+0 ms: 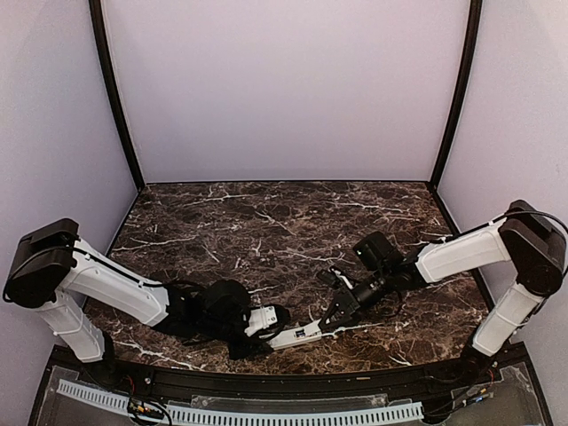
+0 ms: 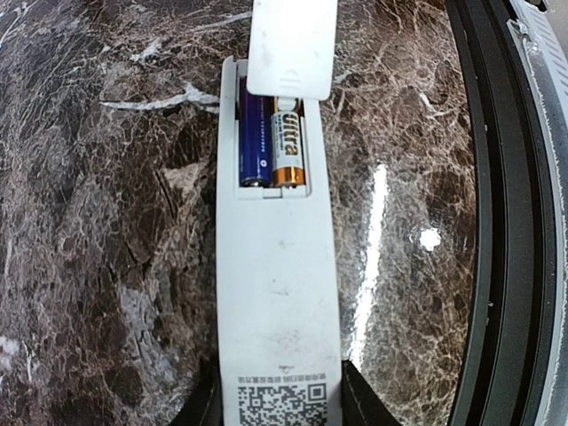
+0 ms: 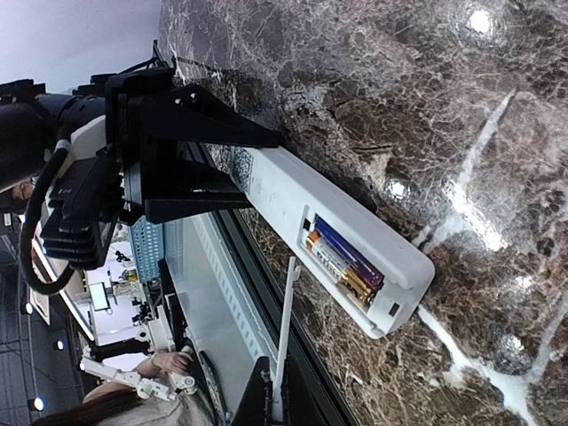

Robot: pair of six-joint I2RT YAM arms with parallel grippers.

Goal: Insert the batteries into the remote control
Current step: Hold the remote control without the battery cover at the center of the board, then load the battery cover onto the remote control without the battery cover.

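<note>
Dark marble tabletop (image 1: 266,222) has the slim white plastic remote (image 2: 275,302) on it, both small cylindrical batteries (image 2: 271,142) seated. Your left claw (image 2: 280,404) grasps its label end, right claw (image 3: 273,390) pinches the thin white cover (image 2: 293,44). Slide it in crooked and it'll probably jam.

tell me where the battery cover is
The battery cover is top centre in the left wrist view, overlapping the batteries in the remote control, held by the right gripper.

White remote control (image 2: 277,293), label side up, compartment open, two batteries (image 2: 257,138) seated inside
</note>
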